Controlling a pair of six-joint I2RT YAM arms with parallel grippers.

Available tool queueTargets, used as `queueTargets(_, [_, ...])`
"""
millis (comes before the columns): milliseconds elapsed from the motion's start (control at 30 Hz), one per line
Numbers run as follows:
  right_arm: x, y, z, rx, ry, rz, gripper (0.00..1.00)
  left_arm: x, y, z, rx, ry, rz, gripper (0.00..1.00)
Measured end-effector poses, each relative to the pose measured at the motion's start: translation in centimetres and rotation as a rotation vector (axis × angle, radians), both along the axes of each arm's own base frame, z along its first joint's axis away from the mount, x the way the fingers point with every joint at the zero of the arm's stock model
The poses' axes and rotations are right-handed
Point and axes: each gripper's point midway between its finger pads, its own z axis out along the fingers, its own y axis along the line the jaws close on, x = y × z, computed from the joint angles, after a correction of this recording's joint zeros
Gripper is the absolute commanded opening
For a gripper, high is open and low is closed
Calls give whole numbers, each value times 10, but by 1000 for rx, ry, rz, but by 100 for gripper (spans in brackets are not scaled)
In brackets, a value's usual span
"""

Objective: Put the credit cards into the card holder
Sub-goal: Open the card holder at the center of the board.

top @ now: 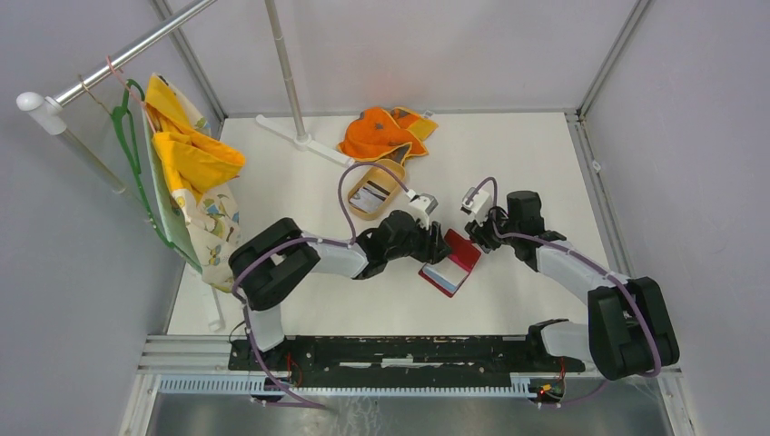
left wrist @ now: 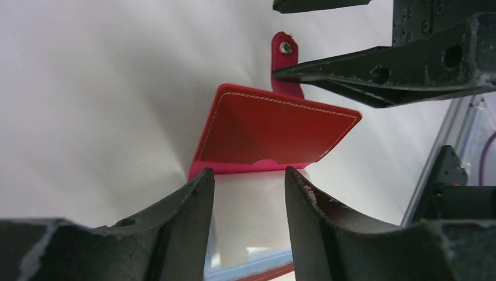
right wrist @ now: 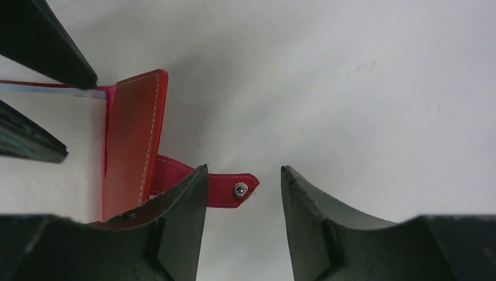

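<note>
White table (top: 300, 173), walled in pale grey, with two robot arms reaching to its middle.

At the centre lies the card holder (left wrist: 275, 132), a red folding wallet. One half rests flat on the table and the other stands up, tilted. A white, blue-edged patch shows on the flat half; whether that is a card already tucked in cannot be told.

The snap tab (right wrist: 231, 188) sticks out behind the raised half. The right gripper (right wrist: 243, 168) straddles that tab with its jaws apart, clamping nothing. One of its fingers sits just beside the tab.

The left gripper (left wrist: 247, 172) hovers over the flat half, its jaws also parted and empty. The two grippers are very near each other.

Further back, well apart from the wallet, a tan oval tray (top: 397, 177) holds at least one pale credit card (top: 367, 196). An orange cloth (top: 381, 136) lies behind it.

Likely trouble from here: with nothing gripping the tab, the raised half could drop and close the wallet. A nudge from either finger could slide the light wallet away. The fingers, being so close, could also knock together.
</note>
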Motion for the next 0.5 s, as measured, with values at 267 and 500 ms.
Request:
queueTargets(267, [1, -13, 10, 29, 4, -40, 61, 1, -43, -15, -85, 121, -68, 49])
queueTargets(500, [-4, -13, 52, 98, -114, 42, 60, 12, -57, -30, -49, 186, -42, 47])
